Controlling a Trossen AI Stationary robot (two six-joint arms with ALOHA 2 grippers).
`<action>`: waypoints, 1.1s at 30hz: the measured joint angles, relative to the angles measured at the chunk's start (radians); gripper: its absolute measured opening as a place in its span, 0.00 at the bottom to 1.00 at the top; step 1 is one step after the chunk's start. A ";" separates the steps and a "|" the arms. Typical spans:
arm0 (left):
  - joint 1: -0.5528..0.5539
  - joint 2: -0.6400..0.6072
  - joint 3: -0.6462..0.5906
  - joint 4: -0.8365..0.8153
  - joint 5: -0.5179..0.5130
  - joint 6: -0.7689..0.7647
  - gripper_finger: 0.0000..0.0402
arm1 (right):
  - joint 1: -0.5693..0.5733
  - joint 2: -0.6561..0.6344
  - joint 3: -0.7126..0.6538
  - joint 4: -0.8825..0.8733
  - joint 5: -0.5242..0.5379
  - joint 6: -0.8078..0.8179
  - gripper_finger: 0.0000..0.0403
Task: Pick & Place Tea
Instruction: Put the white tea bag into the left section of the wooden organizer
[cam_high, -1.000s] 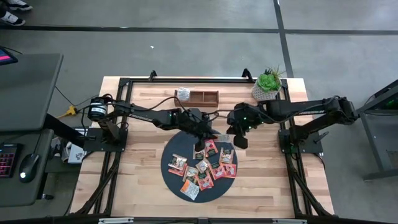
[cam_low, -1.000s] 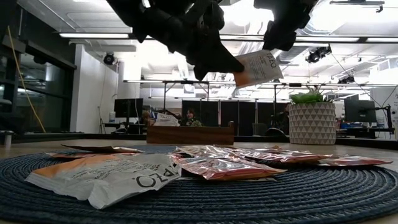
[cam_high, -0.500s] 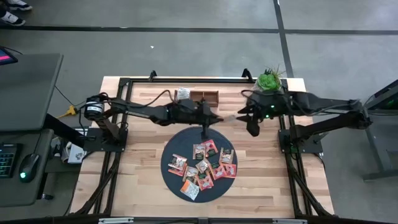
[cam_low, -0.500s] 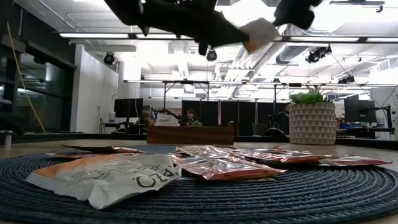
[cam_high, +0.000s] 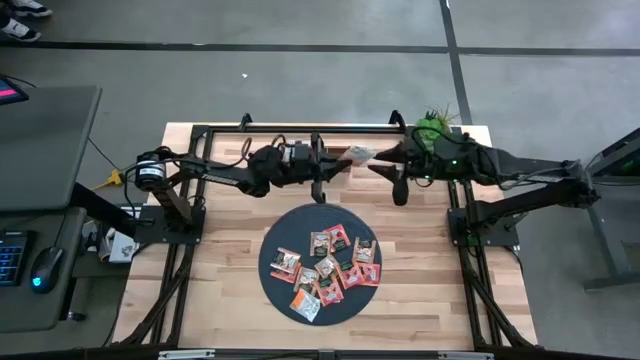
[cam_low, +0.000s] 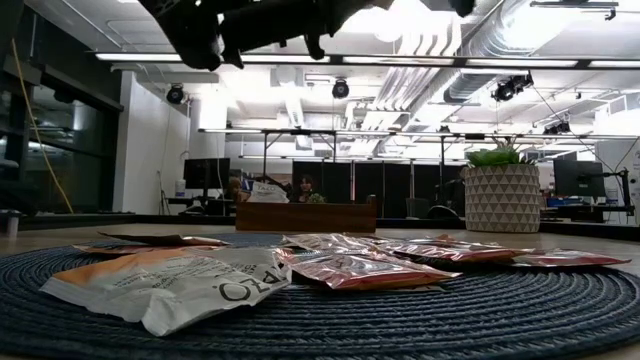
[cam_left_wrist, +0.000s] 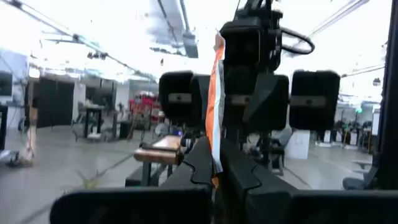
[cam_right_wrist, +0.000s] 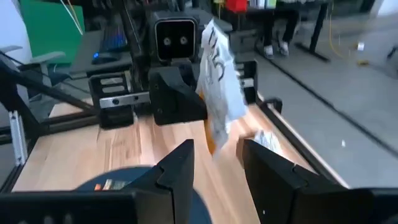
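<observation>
Crinkly foil sachets (cam_high: 325, 262) litter the woven round mat (cam_high: 277, 290). Left gripper (cam_left_wrist: 214, 165) pinches one flat sachet (cam_left_wrist: 216, 106) at the table's far edge; right gripper (cam_right_wrist: 214, 163) gapes empty beside it.

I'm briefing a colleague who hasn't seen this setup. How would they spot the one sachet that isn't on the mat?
Look at the table's far edge, beyond the round dark mat, where the two arms meet. The sachet is in the air there, pinched in the left gripper, with the right gripper's open fingers facing it. It is white and orange, and unlike the others it is not lying flat.
</observation>
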 joint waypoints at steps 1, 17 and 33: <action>0.003 -0.001 0.000 0.011 0.001 -0.001 0.00 | -0.005 0.013 0.000 0.026 -0.001 -0.009 0.33; 0.003 -0.001 0.000 0.040 -0.001 -0.010 0.00 | -0.046 0.061 0.000 0.229 -0.096 -0.020 0.33; 0.004 -0.001 0.001 0.017 0.001 -0.024 0.00 | -0.046 0.053 0.000 0.149 -0.069 -0.017 0.01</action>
